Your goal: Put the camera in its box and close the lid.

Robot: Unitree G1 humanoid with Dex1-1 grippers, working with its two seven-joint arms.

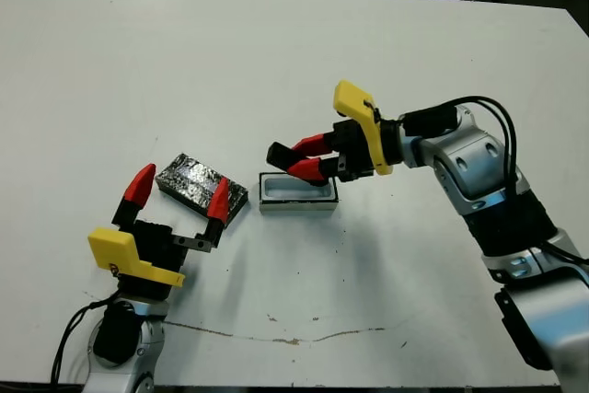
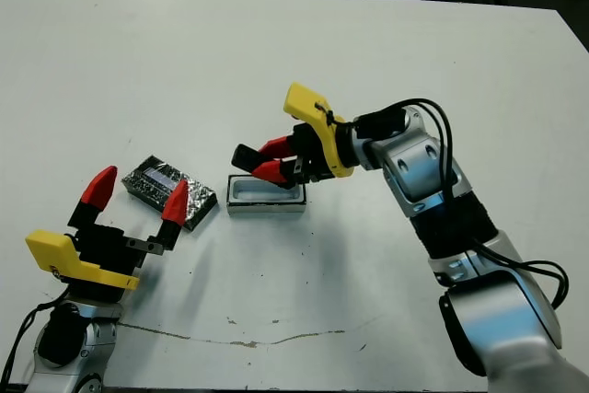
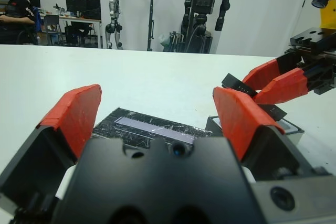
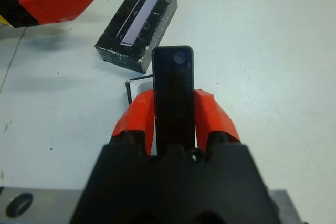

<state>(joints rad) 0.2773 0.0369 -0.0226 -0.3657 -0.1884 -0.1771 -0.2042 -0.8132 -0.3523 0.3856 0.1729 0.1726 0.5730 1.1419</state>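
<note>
A: Where is the open room on the table (image 1: 110,52)?

B: The whole far half is bare white, and so is the far left. The near edge runs just beneath the left arm's base, with a thin brownish crack line along the near middle. The right arm (image 1: 479,181) reaches in from the near right corner, so that side is taken up.

A: And the camera (image 4: 173,90)?

B: Pinched between the red fingers (image 4: 212,119) of the right gripper (image 1: 296,159), one pad on each long side. It is a slim black bar with rounded corners and a small round lens near its free end, which sticks out past the fingertips towards the left. It hangs above the left part of the box (image 1: 297,194), not inside it.

A: The box itself?

B: A small rectangular tray, white inside and on the rim, pale grey on the near side, lying with its long side left to right near the table's middle. It is uncovered.

A: The lid (image 1: 201,183)?

B: Just left of the box, turned at an angle, black with a silvery speckled top and a pale strip along it. A narrow gap separates it from the box.

A: The left gripper (image 1: 179,192)?

B: Its jaws stand spread wide, holding nothing, poised at the lid's near side, one red tip at either end of it.
</note>
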